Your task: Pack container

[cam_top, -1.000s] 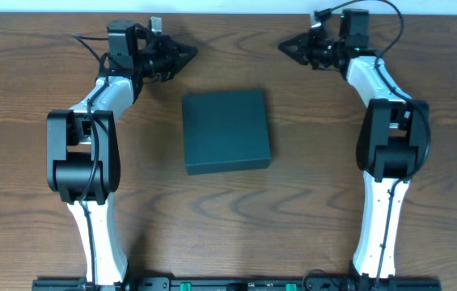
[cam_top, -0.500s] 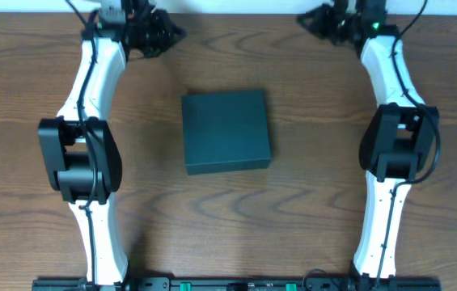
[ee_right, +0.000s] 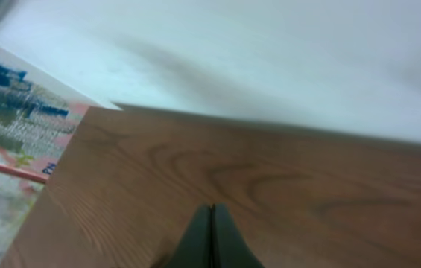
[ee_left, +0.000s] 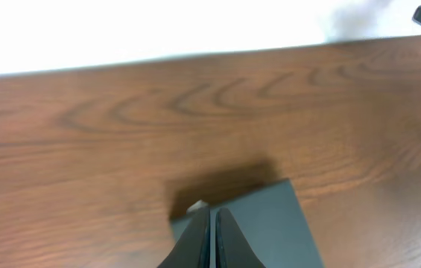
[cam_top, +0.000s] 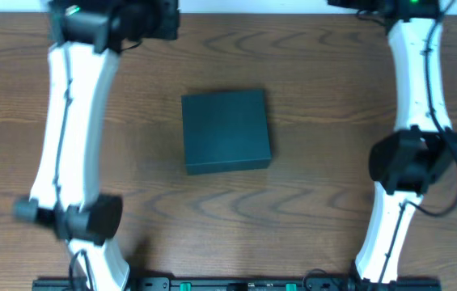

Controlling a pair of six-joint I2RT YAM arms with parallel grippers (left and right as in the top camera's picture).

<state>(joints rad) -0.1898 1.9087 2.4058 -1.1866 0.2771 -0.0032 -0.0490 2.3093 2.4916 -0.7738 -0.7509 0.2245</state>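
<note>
1. The box (cam_top: pixel 226 131) sits flat in the middle of the bench (cam_top: pixel 333 97). Its lid is shut. It has not moved.
2. In the last second both arms have swung up and out toward the far edge of the bench. They are much higher than before.
3. The left hand (ee_left: pixel 211 240) is up high near the far left corner. Its fingers are pressed together and hold nothing. Its camera sees two corners of the box below.
4. The right hand (ee_right: pixel 211 237) is near the far right corner. Its fingers are pressed together too, with nothing between them.
5. Both hands are well apart from the box. I see nothing to pack in these views.
6. I think packing has not begun. The lid must be opened first, and the hands would have to come back to the box.
</note>
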